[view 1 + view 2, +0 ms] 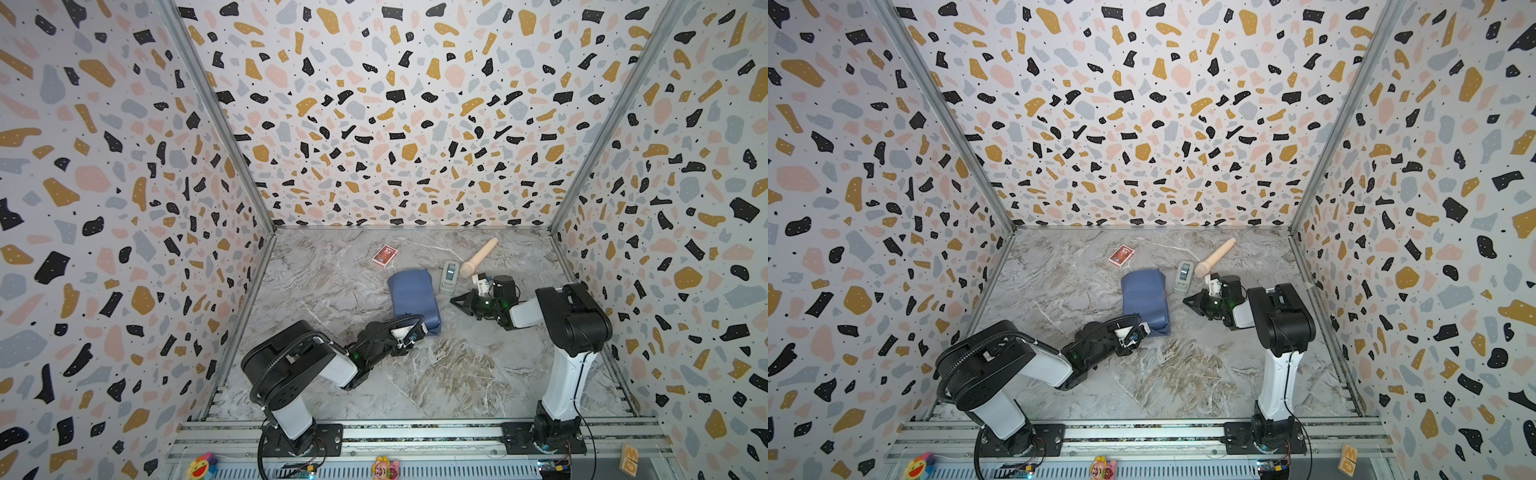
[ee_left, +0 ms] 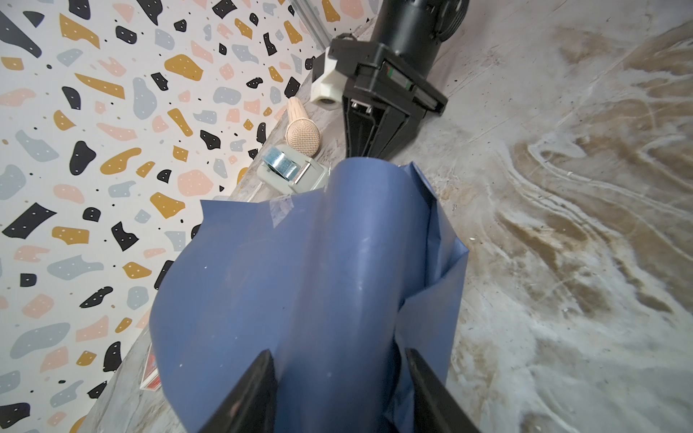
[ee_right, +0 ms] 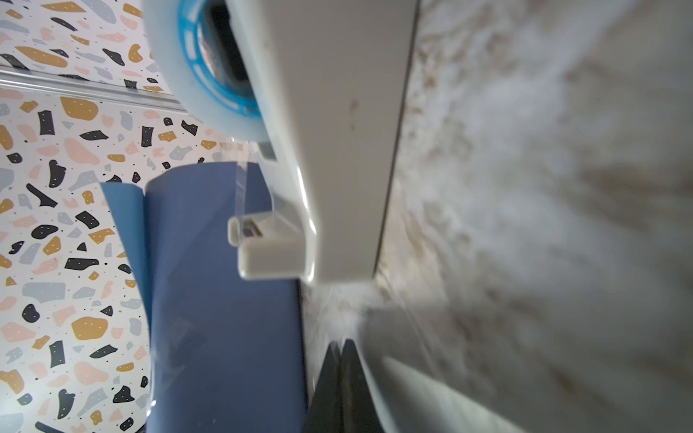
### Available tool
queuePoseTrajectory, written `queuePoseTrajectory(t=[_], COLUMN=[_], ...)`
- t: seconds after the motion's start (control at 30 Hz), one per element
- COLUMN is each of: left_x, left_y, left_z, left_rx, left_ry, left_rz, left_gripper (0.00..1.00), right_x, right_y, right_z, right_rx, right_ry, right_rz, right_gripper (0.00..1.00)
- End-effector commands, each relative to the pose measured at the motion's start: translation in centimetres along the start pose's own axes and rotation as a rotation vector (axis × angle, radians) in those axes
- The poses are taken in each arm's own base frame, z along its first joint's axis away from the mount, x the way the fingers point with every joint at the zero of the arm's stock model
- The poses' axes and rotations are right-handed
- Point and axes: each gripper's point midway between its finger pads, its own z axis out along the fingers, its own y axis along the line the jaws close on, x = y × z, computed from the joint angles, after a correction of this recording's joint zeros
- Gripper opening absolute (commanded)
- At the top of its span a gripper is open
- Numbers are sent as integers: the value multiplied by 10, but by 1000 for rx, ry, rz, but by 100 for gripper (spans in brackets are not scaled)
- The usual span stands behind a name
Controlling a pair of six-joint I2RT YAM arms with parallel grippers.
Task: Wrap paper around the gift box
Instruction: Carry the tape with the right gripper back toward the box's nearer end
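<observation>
The left hand (image 2: 337, 354) sits at the 6 o'clock end of the paper (image 1: 411, 299), jaws half spread and clamped across its rounded ridge. The gift box is hidden, presumably inside that roll at the middle of the counter (image 1: 332, 291). If this grip slips, the loose crumpled flaps could spring open. A hard pull could tear the thin sheet or drag the parcel. At 2 o'clock stands the tape dispenser (image 1: 449, 277). The right hand (image 1: 454, 300), pinched shut with nothing seen in it, lies at 3 o'clock just beside the dispenser and could knock it.
</observation>
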Motion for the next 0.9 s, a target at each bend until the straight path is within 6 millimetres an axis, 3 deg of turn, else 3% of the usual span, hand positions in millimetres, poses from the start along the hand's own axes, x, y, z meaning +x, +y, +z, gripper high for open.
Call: queuePoseTrajectory(t=[0.0,0.2,0.33,0.43,0.63,0.87], left_x=[51,51,51,50,49,49], left_y=[-46,-46,-46,-45,-44,-44], left_z=[-6,-7,-7,-7,-8,-8], left_rx=[174,172,169,167,167,167], left_ry=[180,179,176,172,169,168], left_rz=[-54,-55,-59,-61,-62,-63], left_gripper=[52,52,53,53,53,53], right_x=[8,78,129,154,172,169], right_y=[44,90,114,120,129,131], right_z=[-26,-62,-71,-69,-50,-21], right_rx=[-74,-177,-256,-287,-337,-330], right_ry=[2,75,139,171,220,225], right_rz=[-153,-385,-537,-607,-644,-641], right_gripper=[0,0,0,0,0,0])
